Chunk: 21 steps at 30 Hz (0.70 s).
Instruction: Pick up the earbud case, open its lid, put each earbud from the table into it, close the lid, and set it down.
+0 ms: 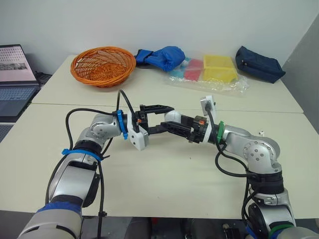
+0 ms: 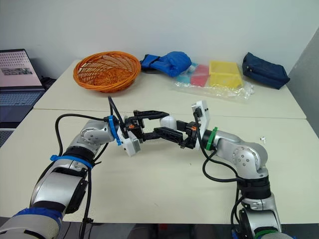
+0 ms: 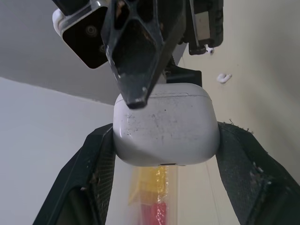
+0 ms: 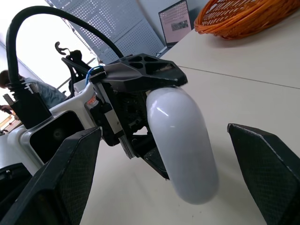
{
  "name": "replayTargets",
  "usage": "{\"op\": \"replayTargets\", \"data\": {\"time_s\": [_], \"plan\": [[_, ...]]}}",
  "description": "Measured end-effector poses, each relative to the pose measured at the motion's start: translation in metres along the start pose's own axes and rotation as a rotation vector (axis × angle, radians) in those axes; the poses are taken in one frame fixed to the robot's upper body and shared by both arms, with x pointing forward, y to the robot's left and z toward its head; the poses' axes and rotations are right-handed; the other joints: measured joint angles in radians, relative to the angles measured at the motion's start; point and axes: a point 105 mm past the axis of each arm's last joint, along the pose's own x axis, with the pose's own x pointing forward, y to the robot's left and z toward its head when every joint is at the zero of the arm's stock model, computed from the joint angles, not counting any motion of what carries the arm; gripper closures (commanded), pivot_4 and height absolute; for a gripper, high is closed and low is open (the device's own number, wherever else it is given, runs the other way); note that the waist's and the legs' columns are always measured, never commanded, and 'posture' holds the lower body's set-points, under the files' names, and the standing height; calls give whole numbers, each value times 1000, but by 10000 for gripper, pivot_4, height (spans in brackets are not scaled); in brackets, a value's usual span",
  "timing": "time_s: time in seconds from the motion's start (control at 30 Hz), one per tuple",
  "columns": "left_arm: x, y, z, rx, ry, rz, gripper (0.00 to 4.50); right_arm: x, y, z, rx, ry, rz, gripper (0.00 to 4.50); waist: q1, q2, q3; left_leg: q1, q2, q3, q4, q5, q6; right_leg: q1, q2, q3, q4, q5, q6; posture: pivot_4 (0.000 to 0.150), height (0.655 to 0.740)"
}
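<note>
The white earbud case (image 3: 166, 124) is held off the table with its lid shut, and my left gripper (image 3: 165, 125) is shut on its two sides. In the head views the case (image 1: 172, 117) hangs above the middle of the near table. My right gripper (image 4: 164, 127) faces it from the right and is open, with its fingers (image 4: 61, 178) spread wide on either side of the case (image 4: 180, 140). One right fingertip (image 3: 136, 96) sits at the case's lid seam. A small white earbud (image 1: 260, 132) lies on the table at the right, beyond my right arm.
On the far table stand an orange woven basket (image 1: 103, 64), a blue cloth bundle (image 1: 162, 57), a clear bag of coloured boxes (image 1: 212, 69) and a dark blue pouch (image 1: 259, 63). A laptop (image 1: 15, 69) sits off the table at the far left.
</note>
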Motion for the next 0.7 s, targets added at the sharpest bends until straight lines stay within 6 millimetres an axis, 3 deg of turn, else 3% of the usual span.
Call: {"op": "replayTargets", "data": {"time_s": [0.23, 0.37, 0.6, 0.7], "plan": [[0, -3, -1, 4, 4, -8, 17443, 2, -3, -5, 9, 25, -10, 0, 0, 0, 0, 0, 0, 0, 0, 0, 0, 0, 0, 0, 0, 0, -1, 1500, 7400], [1, -3, -1, 6, 4, -5, 17443, 1, -7, -9, 14, 47, -29, 9130, 0, 0, 0, 0, 0, 0, 0, 0, 0, 0, 0, 0, 0, 0, -1, 1500, 7400], [2, -6, 0, 5, -3, -7, 17443, -1, -12, -12, 1, 73, -58, 33628, 0, 0, 0, 0, 0, 0, 0, 0, 0, 0, 0, -1, 0, 0, -1, 1500, 7400], [4, -7, -1, -1, -2, -7, 17443, -1, -13, -13, -8, 82, -65, 34391, 0, 0, 0, 0, 0, 0, 0, 0, 0, 0, 0, -1, 0, 0, -1, 1500, 7400]]}}
